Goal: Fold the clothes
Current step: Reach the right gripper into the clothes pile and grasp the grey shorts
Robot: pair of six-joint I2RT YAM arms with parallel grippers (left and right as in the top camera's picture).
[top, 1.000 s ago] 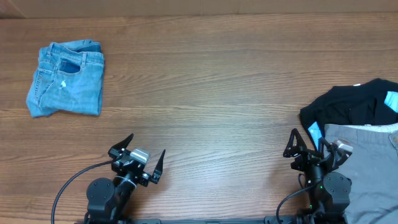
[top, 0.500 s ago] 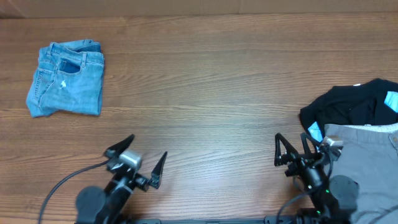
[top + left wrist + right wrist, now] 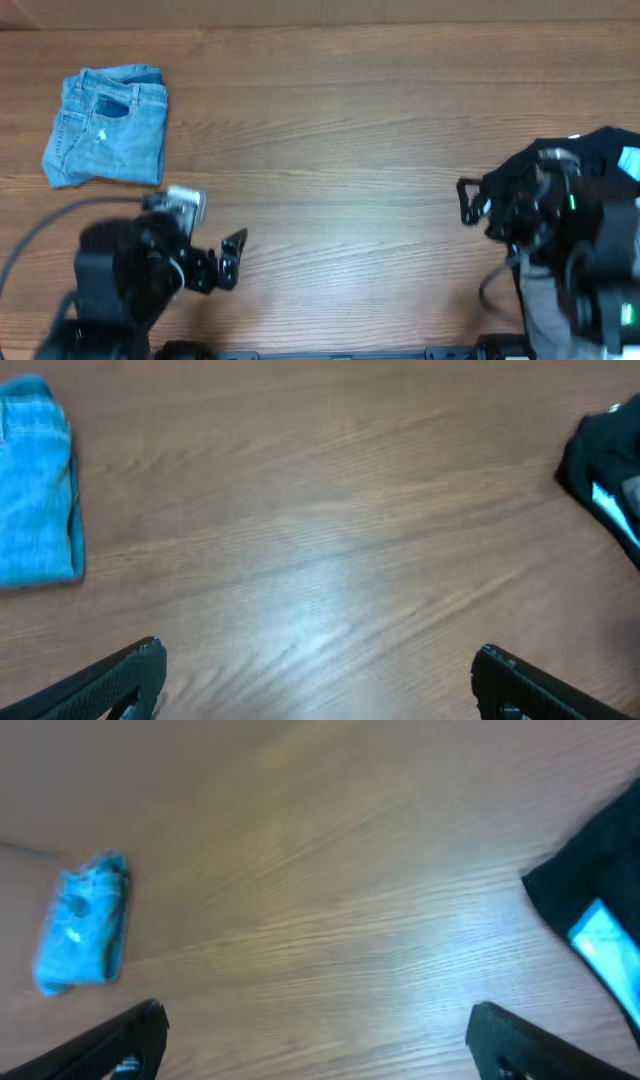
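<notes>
Left hand (image 3: 318,652) and right hand (image 3: 315,1010) both spread wide above brown wood-grain table (image 3: 340,120).

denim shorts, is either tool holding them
No, the denim shorts lie alone on the table, apart from the open left tool and right tool.

Behind the right claw (image 3: 482,203), the blurred arm hides most of the grey shorts (image 3: 545,305); the black garment (image 3: 610,145) runs off-frame.
</notes>
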